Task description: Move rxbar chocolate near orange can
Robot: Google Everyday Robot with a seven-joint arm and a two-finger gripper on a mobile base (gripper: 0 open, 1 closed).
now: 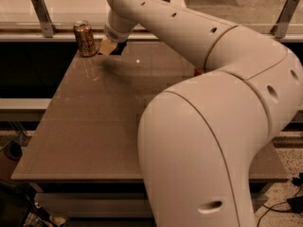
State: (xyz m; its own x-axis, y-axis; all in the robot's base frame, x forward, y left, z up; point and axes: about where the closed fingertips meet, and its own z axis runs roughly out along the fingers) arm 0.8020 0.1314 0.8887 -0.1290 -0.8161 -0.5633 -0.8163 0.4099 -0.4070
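Observation:
The orange can, dull brownish-orange with a silver top, stands upright at the table's far left corner. My gripper is just right of it, low over the table surface, a short gap from the can. A tan fingertip shows, with a dark flat piece against it, the rxbar chocolate. Most of the bar is hidden by the wrist. The gripper is shut on the bar.
The brown table has its left edge and front edge in view. My arm covers its right half. A small red sliver of another can peeks out beside the arm. A glass railing with metal posts runs behind the table.

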